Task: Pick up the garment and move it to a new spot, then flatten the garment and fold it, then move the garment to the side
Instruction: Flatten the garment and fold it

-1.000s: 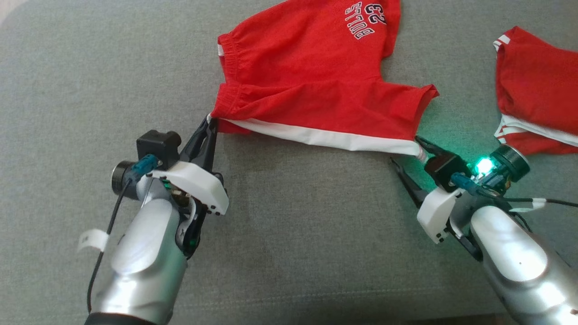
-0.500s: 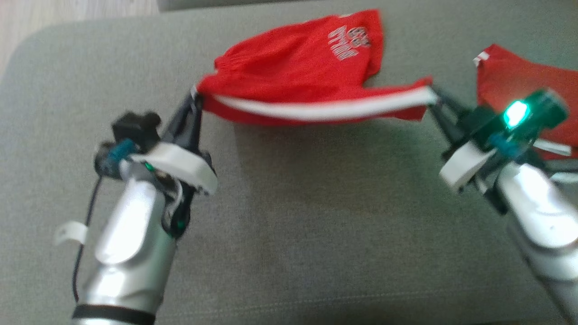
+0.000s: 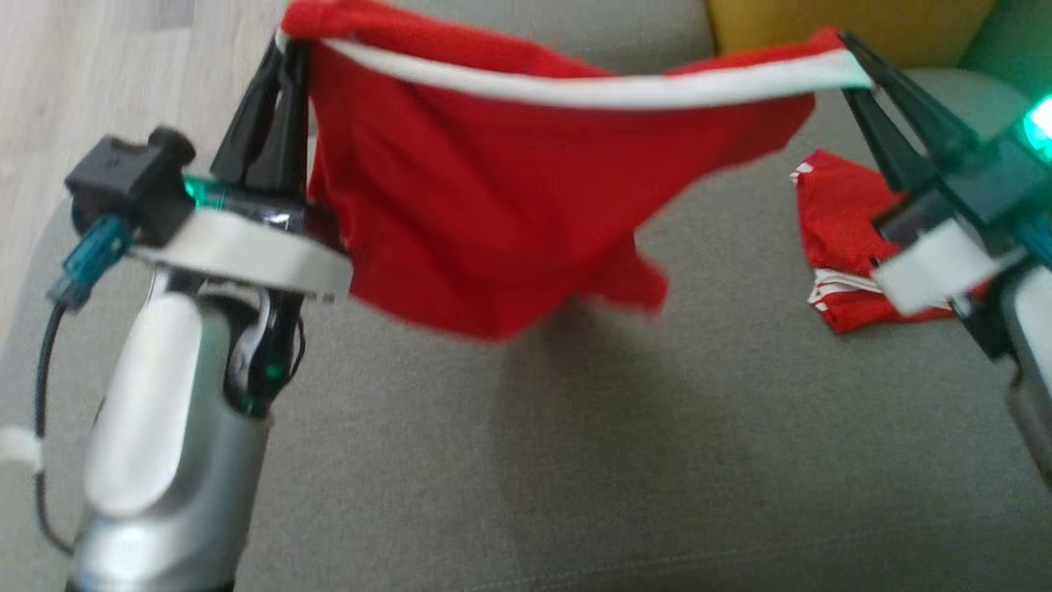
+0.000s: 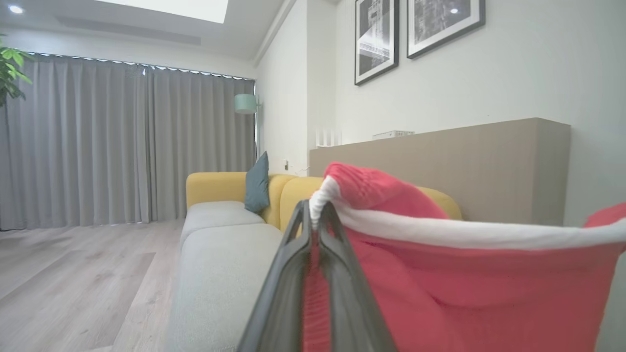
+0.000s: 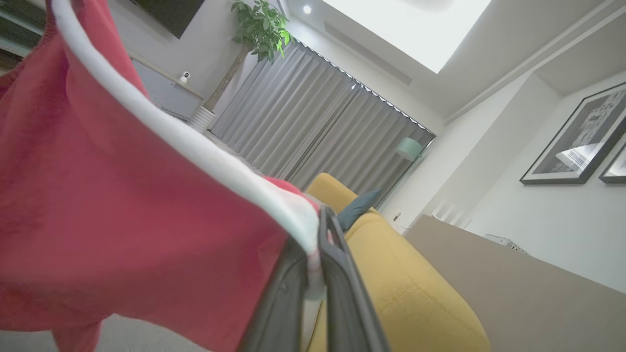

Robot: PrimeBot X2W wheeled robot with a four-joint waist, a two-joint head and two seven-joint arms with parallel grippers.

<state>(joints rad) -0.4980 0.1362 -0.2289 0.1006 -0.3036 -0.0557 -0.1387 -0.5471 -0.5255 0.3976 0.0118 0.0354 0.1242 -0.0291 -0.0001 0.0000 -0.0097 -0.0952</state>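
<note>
Here, red garment (image 3: 460,205) aloft, lower edge blurred, left pincer (image 3: 288,57) and right pincer (image 3: 851,62) each clamped on its white hem (image 3: 592,89)

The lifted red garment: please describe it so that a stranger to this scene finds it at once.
Above the grey sofa cushion, a red garment hangs in the air, stretched between the shut fingers of the left gripper and the right gripper. A white band runs along its top edge. The other red garment lies folded on the cushion, untouched.
</note>
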